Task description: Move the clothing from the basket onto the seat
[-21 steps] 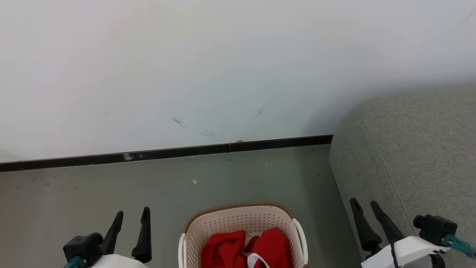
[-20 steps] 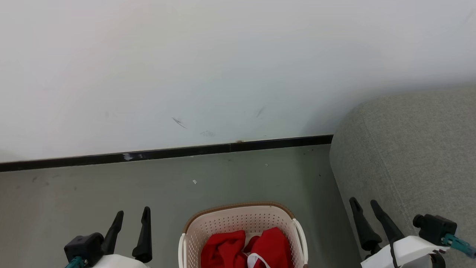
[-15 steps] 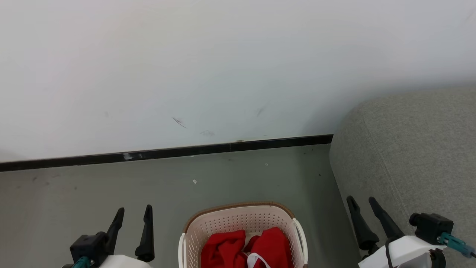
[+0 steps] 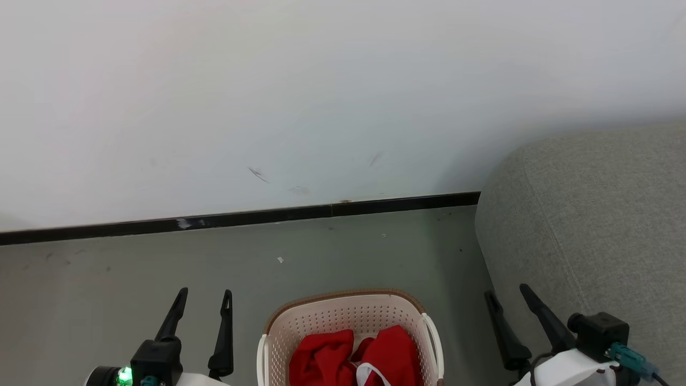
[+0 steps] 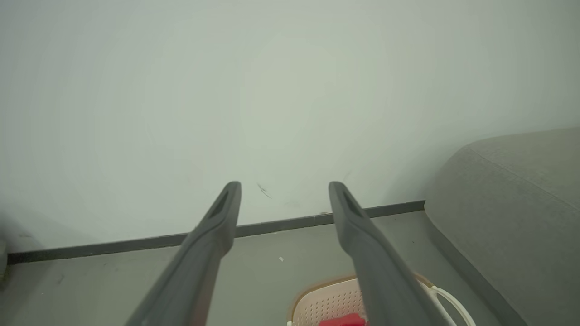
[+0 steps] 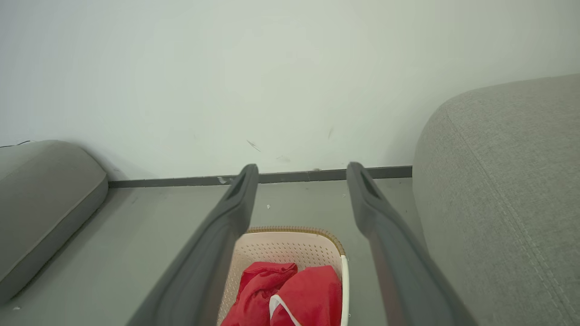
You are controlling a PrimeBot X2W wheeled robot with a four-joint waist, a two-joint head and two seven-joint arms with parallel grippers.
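Observation:
Red clothing with white trim lies bunched in the cream perforated basket, which stands on the floor at the bottom centre of the head view. The grey seat rises at the right. My left gripper is open to the left of the basket, above the floor. My right gripper is open between the basket and the seat's side. The right wrist view looks down on the clothing in the basket beside the seat. In the left wrist view the basket and the seat show past the fingers.
A white wall with a dark skirting strip runs behind the basket. The grey floor stretches to the left. In the right wrist view another grey cushion lies at the far left against the wall.
Both grippers have shifted inward toward the basket, the left one to the right and the right one to the left. Both stay open. Basket and clothing have not moved.

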